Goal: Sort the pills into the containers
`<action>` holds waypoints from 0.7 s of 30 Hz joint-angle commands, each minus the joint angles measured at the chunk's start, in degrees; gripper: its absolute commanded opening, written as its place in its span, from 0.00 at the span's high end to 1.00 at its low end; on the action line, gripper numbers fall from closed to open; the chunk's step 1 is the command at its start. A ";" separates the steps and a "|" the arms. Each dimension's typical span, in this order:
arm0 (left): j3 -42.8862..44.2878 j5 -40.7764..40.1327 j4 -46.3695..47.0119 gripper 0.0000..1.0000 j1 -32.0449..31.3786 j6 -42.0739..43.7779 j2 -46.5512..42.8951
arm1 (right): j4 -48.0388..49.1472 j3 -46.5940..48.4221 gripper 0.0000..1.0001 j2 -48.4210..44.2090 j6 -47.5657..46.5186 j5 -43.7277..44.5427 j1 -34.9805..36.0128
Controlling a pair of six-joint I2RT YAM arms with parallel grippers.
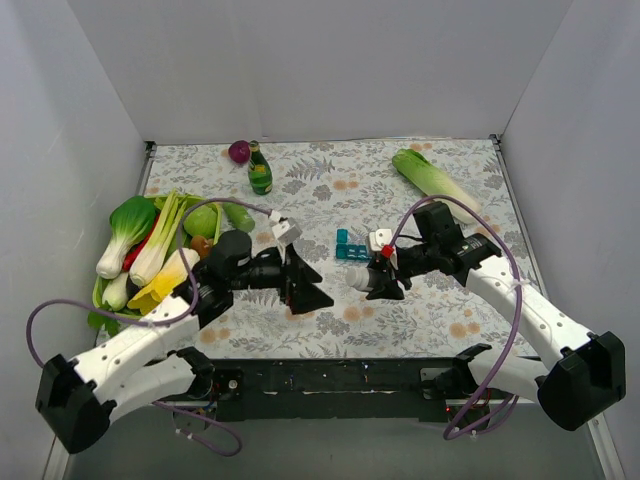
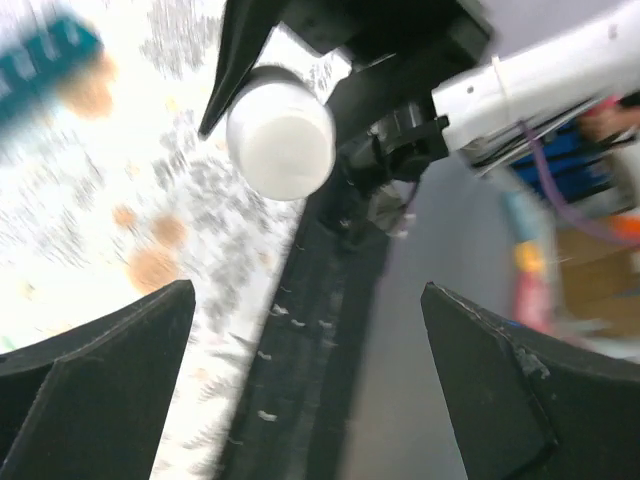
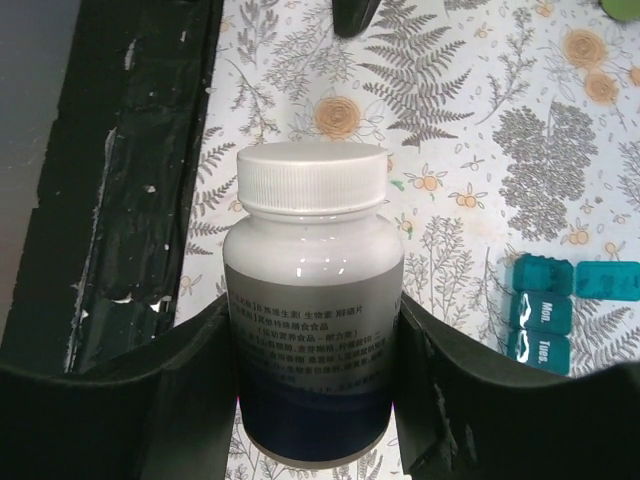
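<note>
My right gripper (image 3: 315, 390) is shut on a white pill bottle (image 3: 312, 290) with a white screw cap and a grey-blue label, holding it above the table. In the top view the bottle (image 1: 360, 279) sticks out left of the right gripper (image 1: 385, 280). The teal pill box (image 1: 349, 246) lies just behind it; it also shows in the right wrist view (image 3: 560, 305) and blurred in the left wrist view (image 2: 45, 60). My left gripper (image 1: 312, 285) is open and empty, pointing at the bottle's cap (image 2: 280, 140). No loose pills show.
A pile of vegetables (image 1: 150, 245) lies at the left. A green bottle (image 1: 260, 170) and a purple onion (image 1: 239, 151) stand at the back. A leek (image 1: 435, 180) lies at the back right. The black table edge (image 3: 110, 180) runs along the near side.
</note>
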 commanded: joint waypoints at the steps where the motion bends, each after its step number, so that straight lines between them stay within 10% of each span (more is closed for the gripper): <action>1: -8.77 -1.66 10.67 0.02 -1.04 32.21 -11.87 | -2.88 0.53 0.98 0.07 -4.32 -6.18 -0.20; 15: 1.15 -6.24 14.38 0.02 -8.77 46.29 4.55 | -2.62 0.44 0.99 1.21 -4.50 -6.98 -0.20; 21: 2.99 -6.15 14.74 0.18 -9.48 43.75 6.93 | -2.09 -0.26 0.98 0.77 -3.97 -6.71 -0.12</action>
